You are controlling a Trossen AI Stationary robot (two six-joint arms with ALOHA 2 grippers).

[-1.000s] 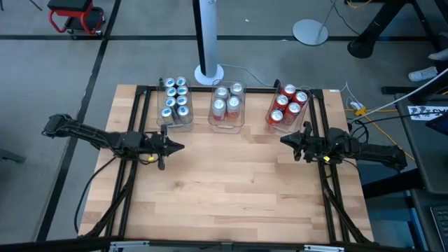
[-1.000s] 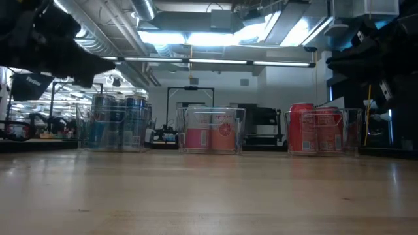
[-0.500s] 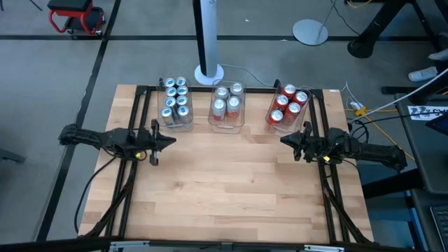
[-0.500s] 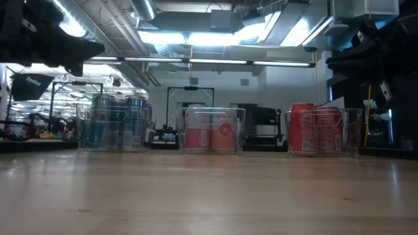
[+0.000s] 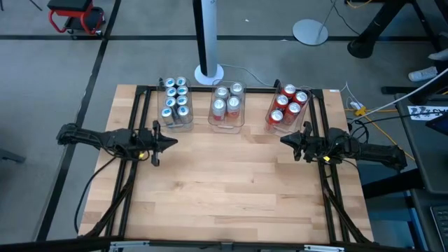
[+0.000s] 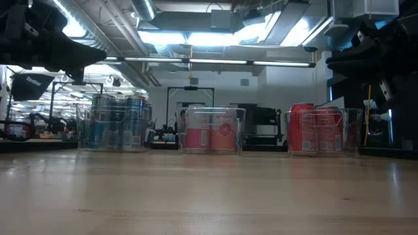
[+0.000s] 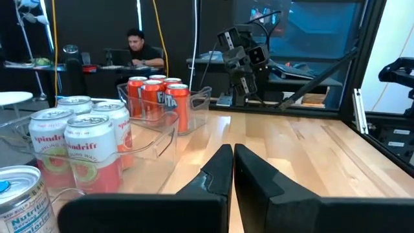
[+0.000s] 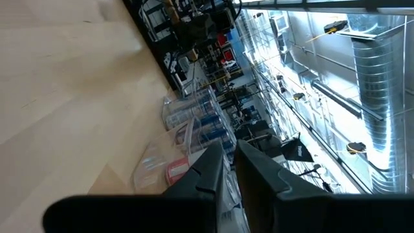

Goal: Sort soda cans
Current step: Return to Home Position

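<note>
Cans sorted, arms heading home

All soda cans (image 5: 219, 106) sit in three tubs (image 5: 226, 126), upper centre; left gripper (image 5: 172, 142) and right gripper (image 5: 283, 140), clenched empty, should retract clear of them.

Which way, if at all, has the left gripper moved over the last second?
Yes. In the high view the left gripper has drawn back toward the left edge of the table and sits slightly nearer the left bin.

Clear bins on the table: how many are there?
3, in a row at the table's far edge: the left bin holds blue cans, the middle bin silver-and-red cans, the right bin red cans. None seems hidden.
</note>
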